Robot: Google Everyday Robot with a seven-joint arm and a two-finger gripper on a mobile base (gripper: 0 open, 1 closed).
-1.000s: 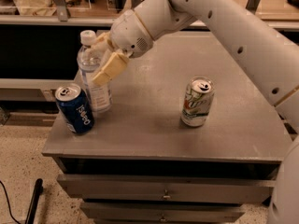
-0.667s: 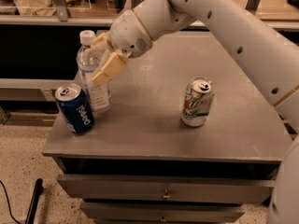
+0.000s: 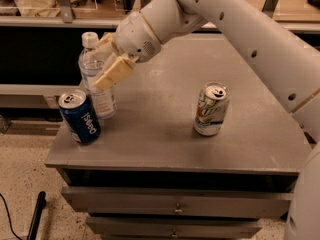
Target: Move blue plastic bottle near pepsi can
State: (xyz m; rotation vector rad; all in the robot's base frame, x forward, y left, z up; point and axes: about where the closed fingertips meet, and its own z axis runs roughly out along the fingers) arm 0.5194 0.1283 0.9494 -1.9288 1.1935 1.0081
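The blue plastic bottle (image 3: 98, 86), clear with a white cap, stands upright at the table's left edge. The pepsi can (image 3: 80, 116), dark blue with a silver top, stands just in front and to the left of it, almost touching. My gripper (image 3: 106, 59) reaches in from the right at the bottle's upper body. One finger lies in front of the bottle and the other behind it near the cap. It is opening around the bottle, whose base rests on the table.
A white-and-green soda can (image 3: 211, 109) stands at the middle right of the grey table (image 3: 155, 139). My arm (image 3: 240, 29) crosses above the table's back right. Drawers sit under the tabletop. The floor is visible to the left.
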